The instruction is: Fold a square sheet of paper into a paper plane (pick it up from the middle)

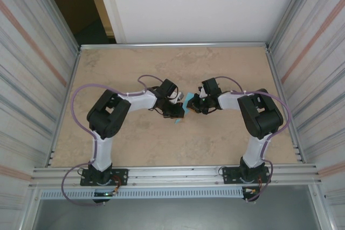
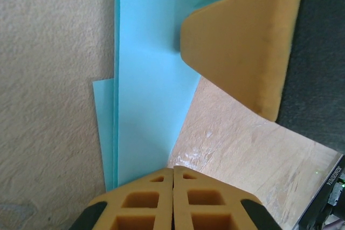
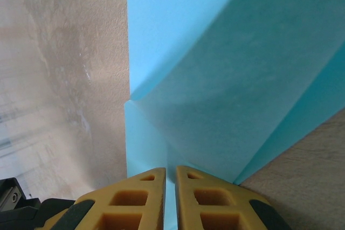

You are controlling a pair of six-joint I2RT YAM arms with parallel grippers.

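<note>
The square sheet of paper (image 1: 187,102) is light blue, partly folded, and lies at the table's middle between my two grippers. In the left wrist view the paper (image 2: 151,68) runs up from my left gripper (image 2: 173,169), whose jaws are pressed together at the sheet's lower edge; I see no paper between them. A yellow finger of the right gripper (image 2: 242,41) rests against the sheet's far side. In the right wrist view a raised flap of the paper (image 3: 226,79) stands ahead, and my right gripper (image 3: 170,171) is slightly open, with a blue layer that shows in its narrow gap.
The tan table (image 1: 161,68) is bounded by ribbed metal walls on the left (image 1: 38,79) and right (image 1: 312,79), with an aluminium rail (image 1: 172,175) along the near edge. Both arms bend inward towards the centre.
</note>
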